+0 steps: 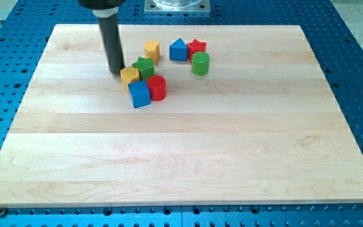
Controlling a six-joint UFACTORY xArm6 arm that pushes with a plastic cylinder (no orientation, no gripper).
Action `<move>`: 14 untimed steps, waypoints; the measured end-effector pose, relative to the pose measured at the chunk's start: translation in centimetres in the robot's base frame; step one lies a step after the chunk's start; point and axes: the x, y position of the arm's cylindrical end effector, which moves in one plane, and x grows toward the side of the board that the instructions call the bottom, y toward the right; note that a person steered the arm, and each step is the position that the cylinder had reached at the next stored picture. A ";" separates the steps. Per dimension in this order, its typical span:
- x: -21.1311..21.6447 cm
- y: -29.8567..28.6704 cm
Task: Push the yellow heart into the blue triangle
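While our tip sits against the cluster, here is the status:

Yellow heart: the yellow heart (129, 75) lies on the bench (232, 145) at the top of a tight cluster, touching or just above the green block (144, 67) and left of the blue triangle; its heart outline is hard to confirm at this size.

Blue triangle: the blue triangle (178, 50) stands toward the view's upper middle, next to the red star (197, 46), with the green cylinder (200, 64) just below them.

In the way: nothing sits between heart and triangle; the red cylinder (157, 87) is beside the blue cube.

Handling, our guess: small, light, rigid, slides easily on smooth wood; lobed sides may make it rotate off-line. Push on its left or lower-left flank, centred.

End effector: no jaws to open or close, just a rod holding nothing; my tip (116, 71) sits just left of the yellow hexagon, touching or nearly so.
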 end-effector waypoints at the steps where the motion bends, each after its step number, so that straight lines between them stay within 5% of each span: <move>1: 3.6 -1.3; 3: 3.4 6.5; 5: 9.0 1.2; 7: 6.7 9.5; 8: 10.3 7.1; 9: 8.5 11.4; 12: 5.4 12.2; 14: 8.1 15.2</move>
